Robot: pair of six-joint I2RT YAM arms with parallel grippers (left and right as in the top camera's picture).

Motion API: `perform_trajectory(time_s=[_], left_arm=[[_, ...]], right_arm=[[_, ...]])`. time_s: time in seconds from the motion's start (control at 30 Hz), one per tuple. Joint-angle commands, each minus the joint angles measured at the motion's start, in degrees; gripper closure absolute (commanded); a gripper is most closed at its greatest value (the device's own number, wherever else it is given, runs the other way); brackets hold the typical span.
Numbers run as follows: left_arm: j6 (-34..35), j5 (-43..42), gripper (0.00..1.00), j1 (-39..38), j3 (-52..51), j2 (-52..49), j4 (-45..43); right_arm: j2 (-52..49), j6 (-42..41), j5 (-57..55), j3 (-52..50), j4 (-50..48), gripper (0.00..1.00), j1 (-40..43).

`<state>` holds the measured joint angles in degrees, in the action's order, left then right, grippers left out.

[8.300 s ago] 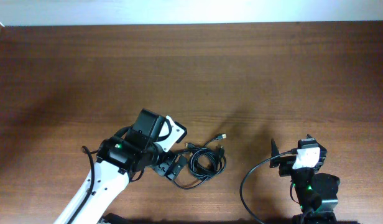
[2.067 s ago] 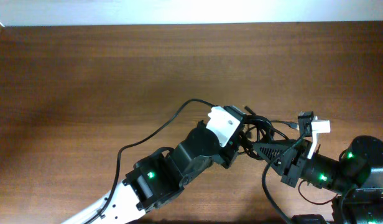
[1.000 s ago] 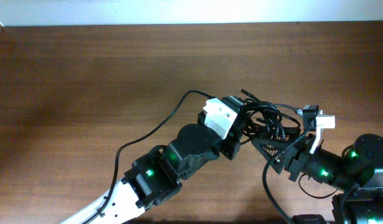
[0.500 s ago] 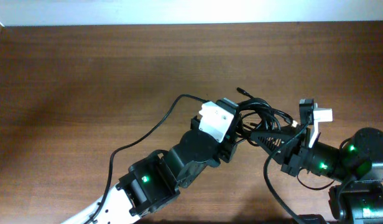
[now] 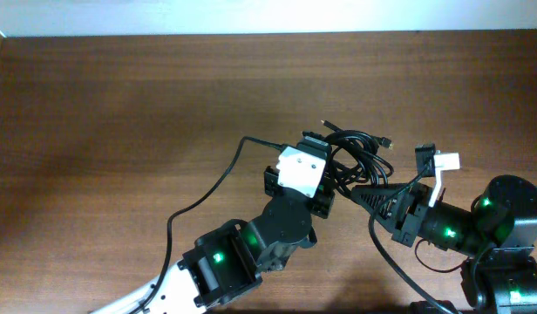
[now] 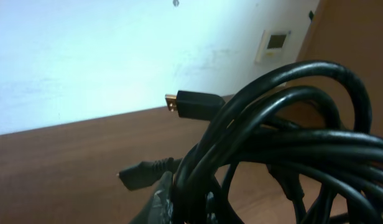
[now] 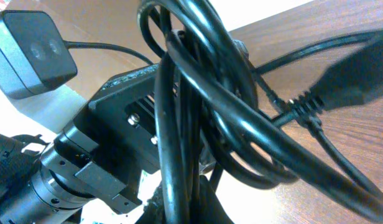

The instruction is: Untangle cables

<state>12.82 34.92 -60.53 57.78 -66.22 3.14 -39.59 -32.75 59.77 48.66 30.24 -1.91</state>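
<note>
Overhead first: the cables are one black knot of loops held up over the middle-right of the surface, between my two arms. My left gripper comes in from the left and is pinched on the bundle. My right gripper reaches in from the right, its jaws drawn together near the lower strands. One plug end pokes out at the knot's upper left, another at its right. Over to the left wrist: the cables fill the right half, thick loops stacked over each other and running down into my left gripper, clamped on them at the bottom edge. A gold-tipped plug juts left against the pale wall. Now the right wrist: the cables rise straight up past my right gripper, which is shut but not holding them, with the left arm's black body just beside them.
</note>
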Motion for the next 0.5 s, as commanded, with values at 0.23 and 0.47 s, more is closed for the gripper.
perform_trajectory(time_s=[0.23,0.47], left_arm=[[-0.98,28.57,1.00,11.74,0.24,7.80,-3.98],[-0.96,13.42,1.00,11.69,0.24,9.57,-1.44]], right_arm=[[2.32,-0.72,7.06,1.51,3.45,0.95,-0.31],[2.29,-0.72,4.02,1.51,2.60,0.28,-0.31]])
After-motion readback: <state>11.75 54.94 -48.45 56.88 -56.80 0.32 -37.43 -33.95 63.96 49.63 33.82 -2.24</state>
